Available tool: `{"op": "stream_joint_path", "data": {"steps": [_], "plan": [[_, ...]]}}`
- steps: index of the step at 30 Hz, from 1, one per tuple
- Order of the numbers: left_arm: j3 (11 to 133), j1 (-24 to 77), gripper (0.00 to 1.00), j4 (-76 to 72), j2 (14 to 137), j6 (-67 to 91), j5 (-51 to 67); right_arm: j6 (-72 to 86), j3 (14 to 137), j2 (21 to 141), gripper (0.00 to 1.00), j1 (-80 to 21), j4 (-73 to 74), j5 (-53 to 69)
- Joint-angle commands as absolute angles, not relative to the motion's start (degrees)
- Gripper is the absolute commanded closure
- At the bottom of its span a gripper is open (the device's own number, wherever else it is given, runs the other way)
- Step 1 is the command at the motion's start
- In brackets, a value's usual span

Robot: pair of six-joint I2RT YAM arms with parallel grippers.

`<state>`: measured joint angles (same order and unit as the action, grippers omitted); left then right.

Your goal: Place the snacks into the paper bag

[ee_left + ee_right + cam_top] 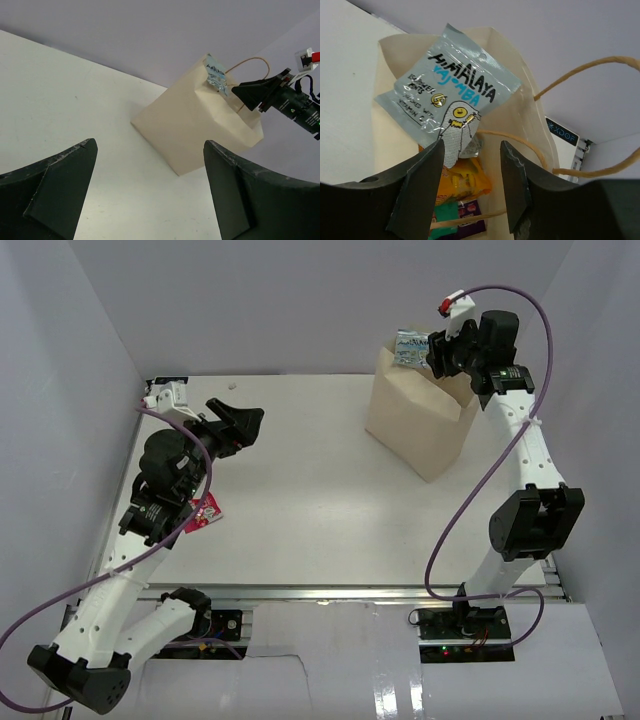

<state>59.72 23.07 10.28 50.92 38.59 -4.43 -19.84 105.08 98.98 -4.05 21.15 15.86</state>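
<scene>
Overhead view of a white table (300, 500) with two robot arms. A tall tan paper bag (415, 425) stands open at about two o'clock on the table. The right gripper (471, 145) hangs over the bag's mouth with a silver-blue packet (447, 95) at its tip. Its jaws stand partly apart around the packet's lower corner, and I cannot tell whether they grip it or have let go. Down inside the bag lie an orange packet (462, 182), a green packet (445, 212) and a purple packet (470, 210). At about nine o'clock a red-pink packet (205, 512) lies flat on the table beside the left arm. The left gripper (252, 430) hovers at ten o'clock, spread wide and empty. The task looks well past halfway: three snacks are bagged, one is at the mouth, and the red-pink one is not yet collected.
</scene>
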Motion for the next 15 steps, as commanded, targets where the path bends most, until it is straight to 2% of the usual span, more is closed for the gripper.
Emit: {"op": "stream_joint_path", "data": {"steps": [1,15], "plan": [[60.47,23.03,0.02,13.27,48.78,36.04,-6.33,-23.29,103.80,99.67,0.46,-4.13,18.98,9.85],[57.48,23.03,0.02,13.18,48.08,37.53,-5.71,-25.40,101.26,102.31,0.47,-4.22,26.63,11.33]]}}
